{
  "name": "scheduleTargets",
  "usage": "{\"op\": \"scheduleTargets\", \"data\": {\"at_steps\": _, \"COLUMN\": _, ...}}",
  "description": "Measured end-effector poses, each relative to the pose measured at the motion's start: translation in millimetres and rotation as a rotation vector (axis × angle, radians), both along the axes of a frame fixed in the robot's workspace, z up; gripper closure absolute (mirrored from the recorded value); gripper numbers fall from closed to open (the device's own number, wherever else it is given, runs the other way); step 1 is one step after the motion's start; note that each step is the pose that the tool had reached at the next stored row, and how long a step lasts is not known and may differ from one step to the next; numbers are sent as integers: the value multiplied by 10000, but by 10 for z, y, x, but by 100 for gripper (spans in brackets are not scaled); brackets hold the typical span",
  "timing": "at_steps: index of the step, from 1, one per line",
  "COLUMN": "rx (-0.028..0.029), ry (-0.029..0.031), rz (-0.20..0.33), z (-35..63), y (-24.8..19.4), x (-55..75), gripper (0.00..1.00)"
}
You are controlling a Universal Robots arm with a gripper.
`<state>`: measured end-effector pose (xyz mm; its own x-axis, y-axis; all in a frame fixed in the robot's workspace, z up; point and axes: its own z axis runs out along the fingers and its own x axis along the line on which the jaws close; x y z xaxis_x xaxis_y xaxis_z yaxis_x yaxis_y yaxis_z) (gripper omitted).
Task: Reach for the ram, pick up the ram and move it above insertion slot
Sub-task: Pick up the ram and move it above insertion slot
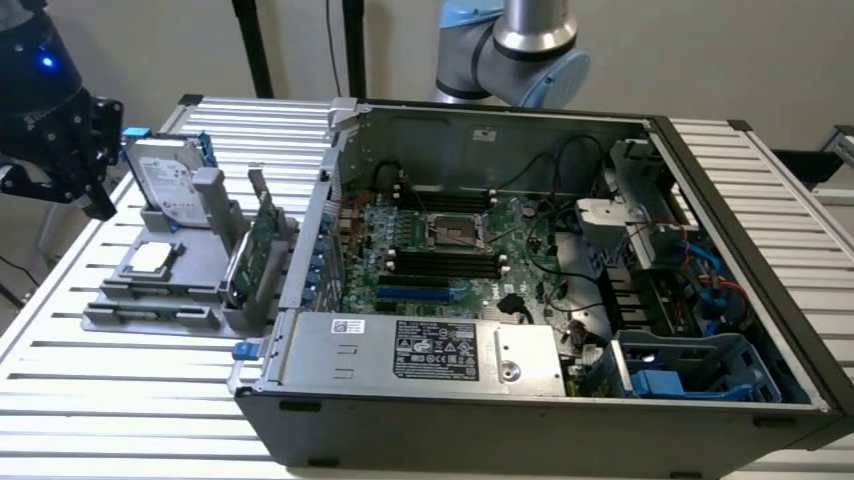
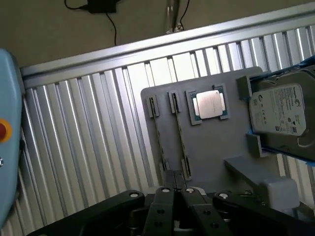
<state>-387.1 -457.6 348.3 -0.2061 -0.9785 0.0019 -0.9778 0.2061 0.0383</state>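
black gripper (image 2: 177, 191) over flat grey plastic holder (image 2: 216, 147), fingers pressed together, tips just beside the ends of two thin ram sticks (image 2: 157, 137) standing on edge in parallel slots. square silver processor chip (image 2: 209, 104) seated in a recess beside them. silver hard drive (image 2: 280, 114) propped at holder's edge. ribbed aluminium table (image 2: 88, 147) beneath.

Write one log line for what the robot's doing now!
tool: shut, holding nothing | near: ram in tray | ram: not yet picked
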Motion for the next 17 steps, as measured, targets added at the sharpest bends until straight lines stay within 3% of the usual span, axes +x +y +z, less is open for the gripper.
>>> {"op": "scheduleTargets", "data": {"at_steps": 5, "rx": -1, "ry": -17, "rz": 909, "z": -1, "y": 0, "x": 0, "gripper": 89}}
{"op": "scheduleTargets", "data": {"at_steps": 8, "rx": -3, "ry": -67, "rz": 1385, "z": -4, "y": 0, "x": 0, "gripper": 89}}
{"op": "scheduleTargets", "data": {"at_steps": 11, "rx": 2, "ry": -125, "rz": 1466, "z": -5, "y": -1, "x": 1, "gripper": 89}}
{"op": "scheduleTargets", "data": {"at_steps": 17, "rx": 2, "ry": -131, "rz": 1466, "z": -6, "y": -1, "x": 0, "gripper": 88}}
